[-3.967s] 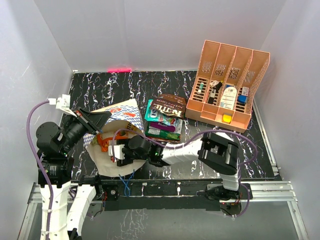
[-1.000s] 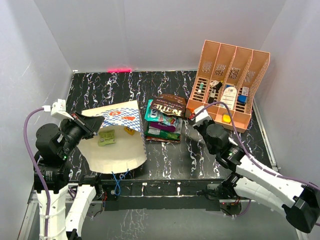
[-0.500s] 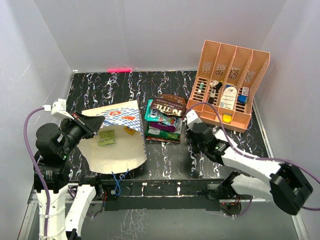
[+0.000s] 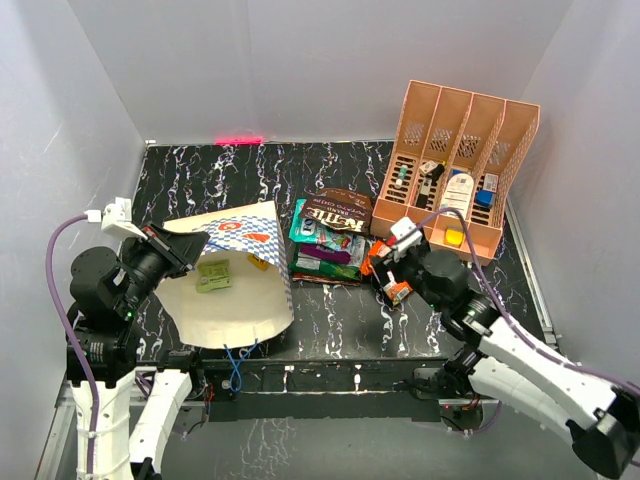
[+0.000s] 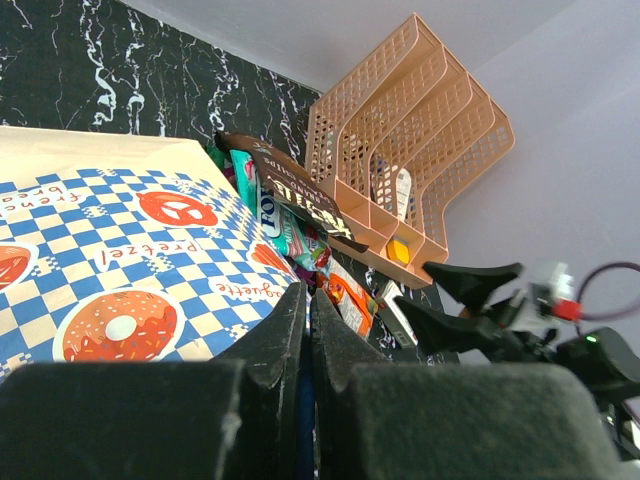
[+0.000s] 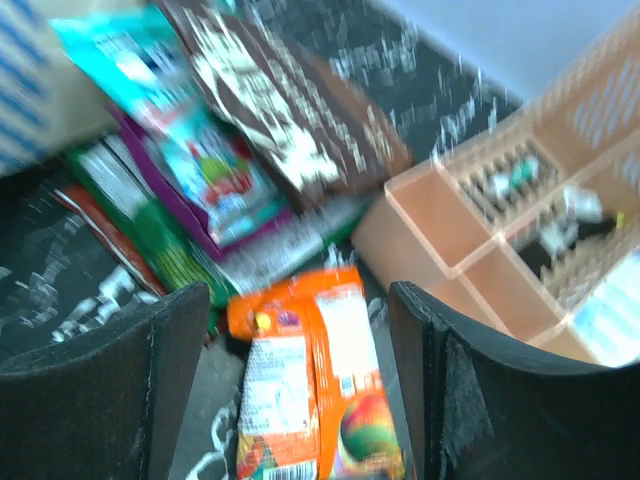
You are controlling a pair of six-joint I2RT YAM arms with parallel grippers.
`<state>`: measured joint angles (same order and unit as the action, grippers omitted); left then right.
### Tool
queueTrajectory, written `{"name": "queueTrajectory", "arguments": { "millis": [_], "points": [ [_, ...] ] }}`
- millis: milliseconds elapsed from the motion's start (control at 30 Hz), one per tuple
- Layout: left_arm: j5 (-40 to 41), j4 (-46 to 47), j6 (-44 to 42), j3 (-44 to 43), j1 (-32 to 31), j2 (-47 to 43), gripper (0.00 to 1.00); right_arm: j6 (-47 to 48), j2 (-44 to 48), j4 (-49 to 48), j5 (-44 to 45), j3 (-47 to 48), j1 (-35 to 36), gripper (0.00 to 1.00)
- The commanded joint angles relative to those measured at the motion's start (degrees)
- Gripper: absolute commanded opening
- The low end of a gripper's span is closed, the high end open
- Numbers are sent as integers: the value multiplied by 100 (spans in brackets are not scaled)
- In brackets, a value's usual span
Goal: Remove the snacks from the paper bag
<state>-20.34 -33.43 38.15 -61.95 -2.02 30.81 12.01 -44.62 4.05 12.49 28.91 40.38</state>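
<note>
The paper bag (image 4: 240, 305) lies on its side at the left of the black marbled worktop (image 4: 330, 170), and my left pincer (image 5: 308, 292) is pressed together on its rim. Only the overhead view looks into the cream inside, where a pale green packet (image 4: 213, 276) and a small yellow piece (image 4: 258, 262) lie. My left wrist view shows only the blue-and-white checked outside, printed with doughnuts and pretzels. Just right of the bag is a pile of snacks: a red-brown chip bag (image 4: 340, 212) on top, then a teal packet (image 4: 312, 232), a purple packet (image 4: 322, 256) and a green packet (image 6: 150, 235). My right pincer (image 6: 300, 300) is spread wide over an orange packet (image 6: 320, 400). From above this packet is half hidden under the pincer. The blurred right wrist view shows it lying flat between the two fingers, clear of both, near the pile's corner and just in front of the salmon-orange rack (image 4: 460, 120). The left wrist view also catches that pincer from the side, jaws apart.
</note>
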Motion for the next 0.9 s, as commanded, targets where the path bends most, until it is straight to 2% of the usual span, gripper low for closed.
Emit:
{"name": "queueTrajectory", "arguments": {
  "millis": [0, 67, 167, 233, 267, 333, 400, 500, 600, 667, 867],
  "points": [
    [-96, 211, 31, -115, -29, 26, 0, 512, 828, -922, -1601, -22, -21, 76],
    [-119, 204, 43, -128, -26, 43, 0, 893, 892, -1227, -2859, -55, -21, 76],
    [-115, 169, 46, -133, -26, 61, 0, 1137, 512, -1671, -4851, 139, 10, 76],
    [-117, 141, 57, -141, -26, 73, 0, 1087, 117, -2182, -5674, 297, 209, 76],
    [-124, 128, 57, -142, -26, 89, 0, 1049, -106, -2449, -5788, 350, 460, 76],
    [-141, 101, 65, -141, -27, 122, 0, 1310, -587, -2700, -5453, 555, 1293, 79],
    [-159, 60, 80, -121, -29, 151, 0, 2175, -1216, -2498, -4469, 910, 2380, 80],
    [-211, 49, 121, -98, -26, 185, 0, 2633, -2335, -2599, -3082, 1501, 3622, 82],
    [-268, -33, 114, -166, -27, 255, 0, 3002, -3161, -3034, -2658, 1910, 4092, 82],
    [-295, -100, 106, -216, -26, 292, 0, 3094, -3535, -3385, -2425, 2140, 4168, 83],
    [-295, -17, 227, -177, -28, 175, 0, 3518, -5116, -3272, -984, 3240, 4122, 82]
  ]
}}
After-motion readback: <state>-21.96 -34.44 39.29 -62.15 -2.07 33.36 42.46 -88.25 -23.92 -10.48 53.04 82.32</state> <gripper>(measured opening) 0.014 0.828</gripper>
